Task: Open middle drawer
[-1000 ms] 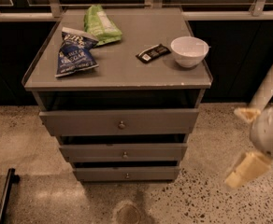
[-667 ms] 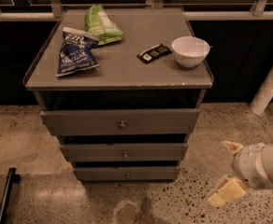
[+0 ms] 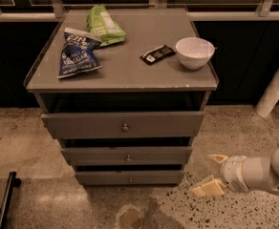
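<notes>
The end effector (image 3: 211,174) was pictured low at the right over the speckled floor (image 3: 29,137), its fingers spread apart and nothing held. It was kept apart from the middle drawer (image 3: 127,155), which was set between the bottom drawer (image 3: 130,178) and the top drawer (image 3: 123,124) of the desk (image 3: 130,78). Farther back, a blue chip bag (image 3: 77,52), a black packet (image 3: 157,54), a white bowl (image 3: 194,52) and a green bag (image 3: 105,25) were laid on top.

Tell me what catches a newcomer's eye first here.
A grey three-drawer cabinet fills the centre, with the middle drawer between the other two on its front. On top lie a blue chip bag, a green bag, a dark packet and a white bowl. The end effector, fingers open, hovers low at the right, clear of the cabinet.
</notes>
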Robot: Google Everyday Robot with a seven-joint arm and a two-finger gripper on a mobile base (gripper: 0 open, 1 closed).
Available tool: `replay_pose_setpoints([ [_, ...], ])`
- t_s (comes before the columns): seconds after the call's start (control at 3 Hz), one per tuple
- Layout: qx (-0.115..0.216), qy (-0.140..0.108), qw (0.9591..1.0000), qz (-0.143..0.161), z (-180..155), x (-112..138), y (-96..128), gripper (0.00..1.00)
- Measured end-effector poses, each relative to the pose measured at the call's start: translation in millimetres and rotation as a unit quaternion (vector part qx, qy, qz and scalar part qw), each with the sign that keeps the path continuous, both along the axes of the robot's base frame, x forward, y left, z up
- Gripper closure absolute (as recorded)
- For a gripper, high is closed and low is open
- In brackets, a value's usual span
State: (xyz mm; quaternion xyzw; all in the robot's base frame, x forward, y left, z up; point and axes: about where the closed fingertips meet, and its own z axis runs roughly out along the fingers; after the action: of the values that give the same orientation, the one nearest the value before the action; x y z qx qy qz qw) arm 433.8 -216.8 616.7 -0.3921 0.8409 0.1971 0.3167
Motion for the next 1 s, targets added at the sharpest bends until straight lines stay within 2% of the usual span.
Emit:
replay_pose_setpoints([
  [1.0,0.000,0.000,1.0000,0.000,0.0,-0.1,0.2,0.88],
])
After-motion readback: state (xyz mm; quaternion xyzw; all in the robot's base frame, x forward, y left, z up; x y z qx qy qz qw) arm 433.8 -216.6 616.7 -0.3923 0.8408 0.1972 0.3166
